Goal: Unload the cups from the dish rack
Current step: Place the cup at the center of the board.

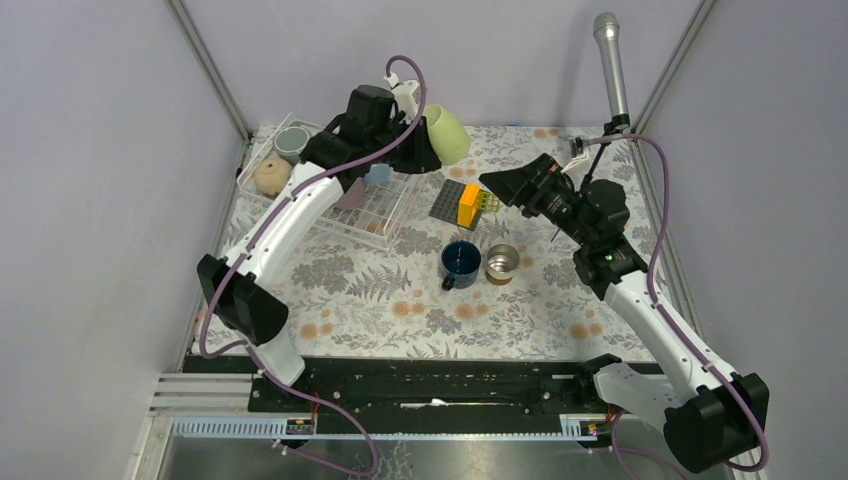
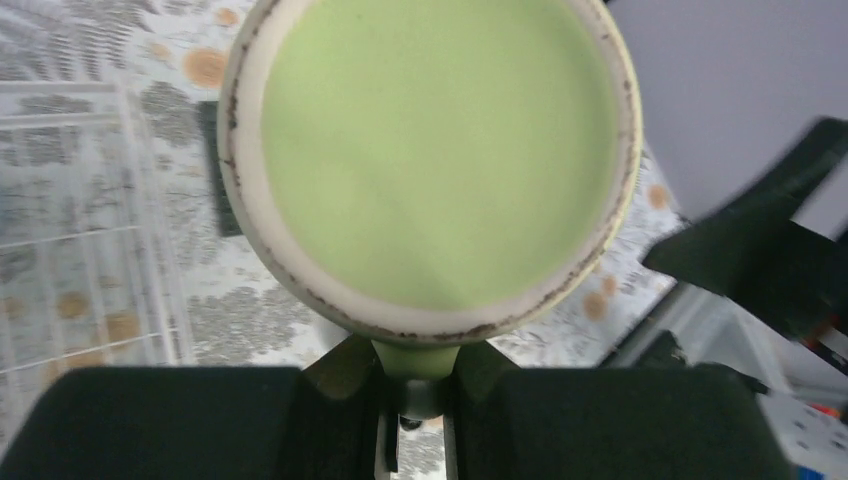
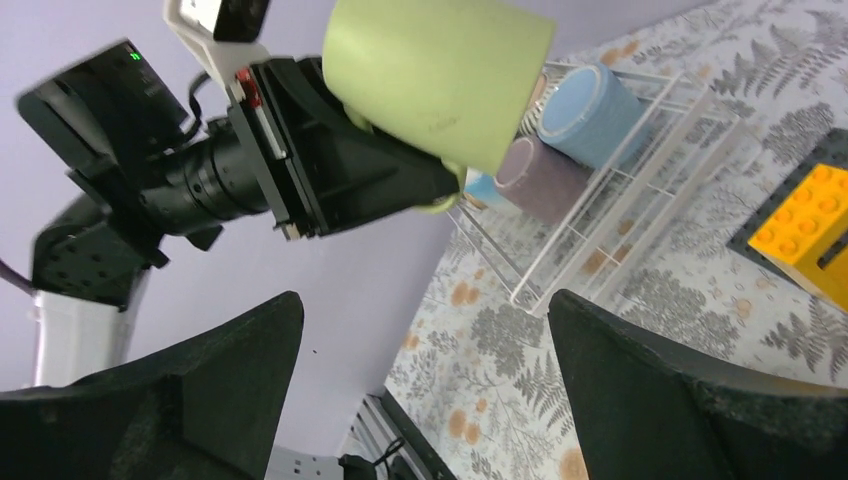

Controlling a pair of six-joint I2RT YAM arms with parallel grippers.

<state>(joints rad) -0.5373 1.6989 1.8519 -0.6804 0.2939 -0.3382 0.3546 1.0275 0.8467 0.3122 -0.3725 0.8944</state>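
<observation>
Nearest to the arm bases, a navy cup [image 1: 460, 262] and a steel cup [image 1: 502, 262] stand upright and close together on the surface [image 1: 400, 300]. They are well apart from the rack, so I judge these two as unloaded.

A little farther, the right end effector [image 1: 497, 186] hangs above the surface with its fingers spread fully wide and nothing between them. It points toward the left arm, perhaps to be ready for a handover, or only to keep out of the way. Beside it lies a dark studded plate [image 1: 448, 200] with a yellow block [image 1: 468, 204] and a green block [image 1: 488, 201] on it.

Farther still is the dish rack [image 1: 388, 214]. A mauve cup [image 1: 350, 196] and a light blue cup [image 1: 379, 176] lie in its right part, and a tan cup [image 1: 272, 176] and a grey cup [image 1: 292, 142] at its left end.

Farthest and highest is the green cup [image 1: 450, 133]. The left end effector [image 2: 415, 378] is clamped tight on it, by what seems to be the handle, though the wrist view shows only a small green stub there. The cup is tilted on its side in the air, just past the rack's right end and clear of the wires, so it can travel sideways to the surface without catching on the other cups.
</observation>
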